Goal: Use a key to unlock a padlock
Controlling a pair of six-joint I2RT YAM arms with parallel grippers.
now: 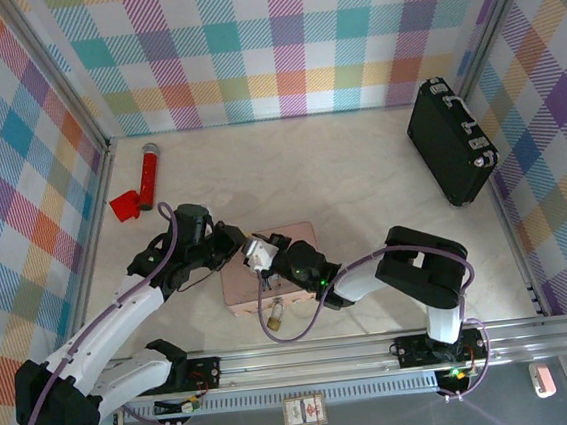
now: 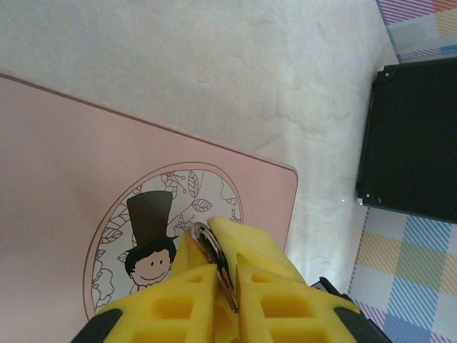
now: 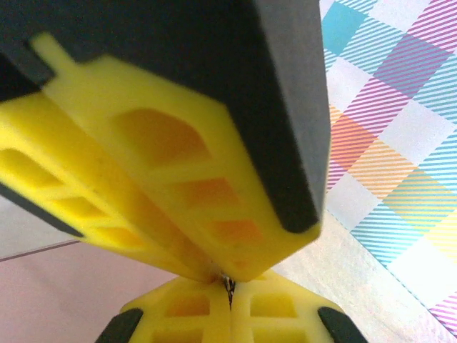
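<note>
While overhead shows the padlock (image 1: 273, 320), left wrist shows the key (image 2: 215, 261)

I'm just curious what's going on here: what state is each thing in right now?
pink tin box: closed.
black case: closed.
padlock: at the tin's near edge; locked or not, too small to tell.
left gripper: closing on the key.
key: pinched above the tin's lid.
right gripper: shut on the key.

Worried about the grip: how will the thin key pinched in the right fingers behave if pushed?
The key looks like thin bare metal, so probably stiff and light. Its smooth sides, pinched between the right fingers, may let it pivot or slip.
</note>
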